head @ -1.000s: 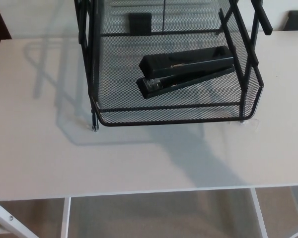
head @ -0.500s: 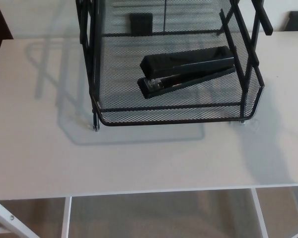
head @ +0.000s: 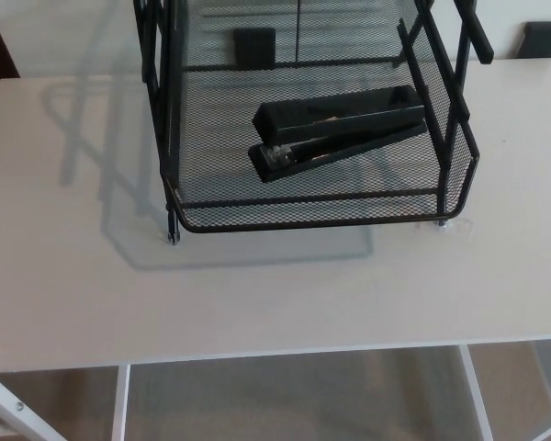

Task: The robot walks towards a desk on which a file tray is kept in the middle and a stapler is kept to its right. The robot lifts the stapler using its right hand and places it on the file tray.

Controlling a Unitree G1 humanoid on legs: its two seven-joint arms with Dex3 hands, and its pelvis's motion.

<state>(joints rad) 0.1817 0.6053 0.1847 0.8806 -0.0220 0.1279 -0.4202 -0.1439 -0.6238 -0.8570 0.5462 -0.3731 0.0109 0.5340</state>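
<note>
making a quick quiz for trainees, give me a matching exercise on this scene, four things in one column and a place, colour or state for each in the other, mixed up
Things:
1. stapler
2. file tray
3. desk
4. floor

Descriptions:
a. white and flat, carries the tray
b. beige, seen below the desk's front edge
c. black wire mesh, stands on the desk
d. black, lies aslant on the mesh

Pairs: 1-d, 2-c, 3-a, 4-b
</note>
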